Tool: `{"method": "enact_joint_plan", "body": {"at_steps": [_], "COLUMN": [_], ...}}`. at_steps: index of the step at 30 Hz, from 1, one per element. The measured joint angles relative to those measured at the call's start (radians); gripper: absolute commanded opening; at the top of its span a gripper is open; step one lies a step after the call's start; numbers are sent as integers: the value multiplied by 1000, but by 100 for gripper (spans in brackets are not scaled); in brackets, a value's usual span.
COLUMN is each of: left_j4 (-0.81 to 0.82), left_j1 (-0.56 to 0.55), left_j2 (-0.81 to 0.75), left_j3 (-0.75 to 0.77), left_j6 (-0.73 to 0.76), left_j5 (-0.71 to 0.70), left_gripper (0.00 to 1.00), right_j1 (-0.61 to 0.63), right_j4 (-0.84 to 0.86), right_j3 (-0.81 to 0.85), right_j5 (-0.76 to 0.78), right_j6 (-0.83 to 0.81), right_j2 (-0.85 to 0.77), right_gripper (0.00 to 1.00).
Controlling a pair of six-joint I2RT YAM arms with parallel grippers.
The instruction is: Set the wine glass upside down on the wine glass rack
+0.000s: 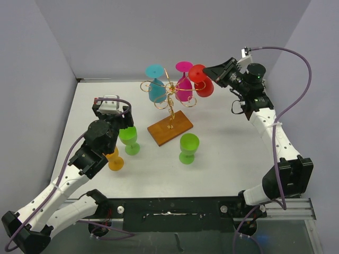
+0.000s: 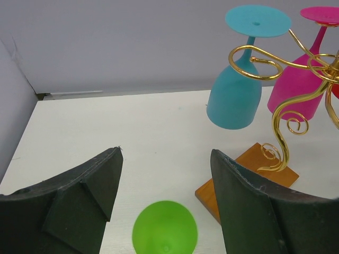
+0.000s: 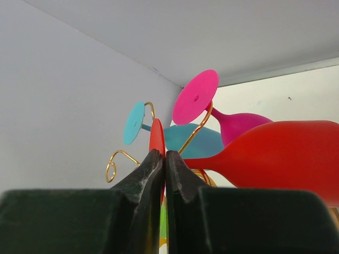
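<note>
Right fingers [image 3: 148, 180]: clenched on the foot disc of the inverted red opaque wine glass [image 3: 280, 153].
Left fingers [image 2: 90, 185]: released.
Handling: we judge it light, slippery.

Top camera looks down; both wrist cameras face the wine glass rack [image 1: 170, 128].

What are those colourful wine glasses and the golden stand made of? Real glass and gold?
Probably not. The red glass and teal glass are opaque, matte, evenly coloured: likely plastic. The rack looks like thin bent metal wire, shiny gold finish, perhaps plated or painted. Its base is flat, brown, seemingly varnished wood.
</note>
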Motion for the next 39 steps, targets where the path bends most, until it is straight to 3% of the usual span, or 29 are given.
{"method": "enact_joint_plan", "body": {"at_steps": [21,33,39], "left_j4": [-1,-2,-1], "left_j1": [0,0,1], "left_j2": [-2,-2,-2], "left_j3": [-7,-7,-7], "left_j6": [-6,-10,-11], "left_j5": [5,8,14], "left_gripper": [66,66,66], "right_j1": [71,104,122], "right_j4": [-25,-139,-219], "right_j3": [73,73,73], "right_j5": [-32,-22,57], "right_j6": [-9,-32,-66], "right_j2": [49,30,-34], "right_gripper": [0,0,0]}}
